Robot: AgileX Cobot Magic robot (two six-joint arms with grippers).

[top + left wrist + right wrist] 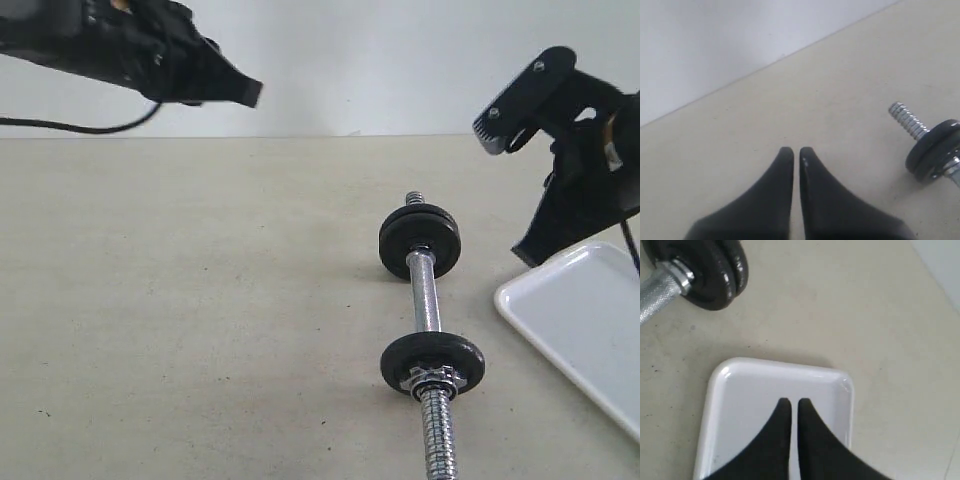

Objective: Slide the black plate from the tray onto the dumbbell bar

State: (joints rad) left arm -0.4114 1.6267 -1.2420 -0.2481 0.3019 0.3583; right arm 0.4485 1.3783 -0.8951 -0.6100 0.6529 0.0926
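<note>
The dumbbell bar (425, 295) lies on the table, running from far to near. Two black plates (420, 240) sit together on its far end. A third black plate (432, 362) sits nearer, behind a star nut (430, 380). They look alike, so I cannot tell which one came from the tray. The white tray (580, 300) lies at the right, and its visible part holds nothing. My right gripper (791, 401) hangs shut over the tray (785, 365), empty. My left gripper (250, 93) is raised at the upper left, shut and empty.
In the left wrist view the bar's threaded far end (907, 120) and the paired plates (935, 152) lie off to one side of the left gripper (793, 150). A pale wall stands behind the beige table. The right wrist camera housing (520, 100) hangs above the tray.
</note>
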